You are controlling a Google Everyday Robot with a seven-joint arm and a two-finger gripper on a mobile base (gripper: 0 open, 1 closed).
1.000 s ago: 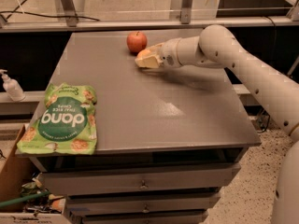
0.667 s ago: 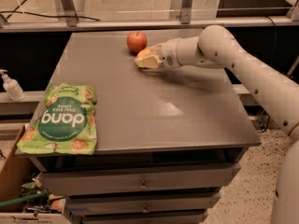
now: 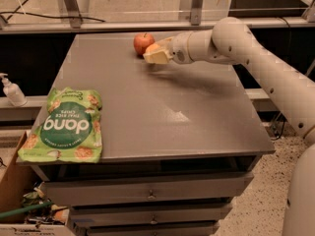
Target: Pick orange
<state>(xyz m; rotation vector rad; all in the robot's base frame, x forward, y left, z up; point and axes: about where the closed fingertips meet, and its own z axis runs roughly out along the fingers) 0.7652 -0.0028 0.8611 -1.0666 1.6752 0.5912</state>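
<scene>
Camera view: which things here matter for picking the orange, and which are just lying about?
For the job:
- orange, toward the far edge of the table
- gripper, right at the orange

Lying about:
- red apple, just beside the orange
- green chip bag, near left corner
- pump bottle, off the table to the left

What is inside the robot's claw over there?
The orange: only its top shows, next to the red apple. The claw, at the far edge of the table, covers the rest.
</scene>
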